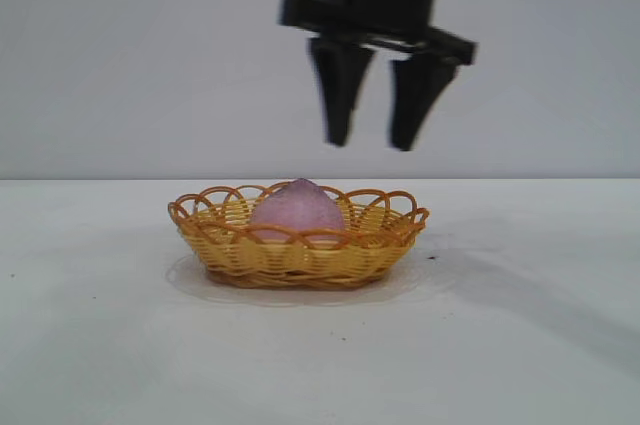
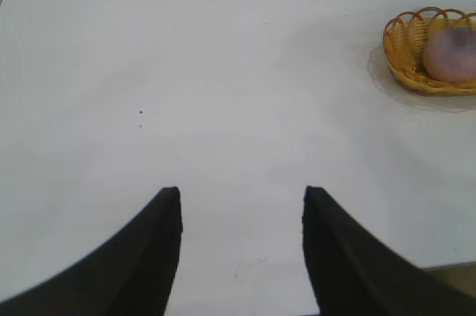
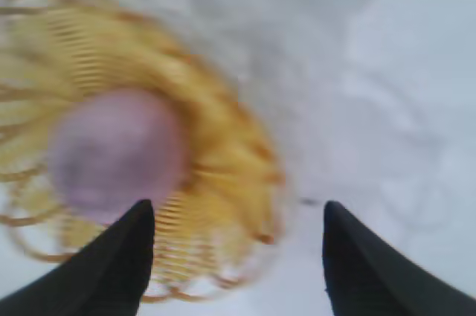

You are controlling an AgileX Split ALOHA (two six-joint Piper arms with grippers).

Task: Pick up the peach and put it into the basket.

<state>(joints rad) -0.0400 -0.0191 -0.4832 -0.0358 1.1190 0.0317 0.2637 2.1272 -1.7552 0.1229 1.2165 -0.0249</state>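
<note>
The pale pink-lilac peach (image 1: 298, 207) sits inside the yellow wicker basket (image 1: 300, 253) on the white table. My right gripper (image 1: 370, 145) hangs above the basket, a little to the right of the peach, open and empty. In the right wrist view the peach (image 3: 115, 154) lies in the basket (image 3: 223, 145) below the open gripper (image 3: 238, 204). My left gripper (image 2: 240, 191) is open and empty over bare table, far from the basket (image 2: 405, 52) and peach (image 2: 450, 54). It does not show in the exterior view.
The white table (image 1: 520, 345) stretches around the basket on all sides. A small dark speck (image 1: 432, 257) lies just right of the basket. A plain pale wall stands behind.
</note>
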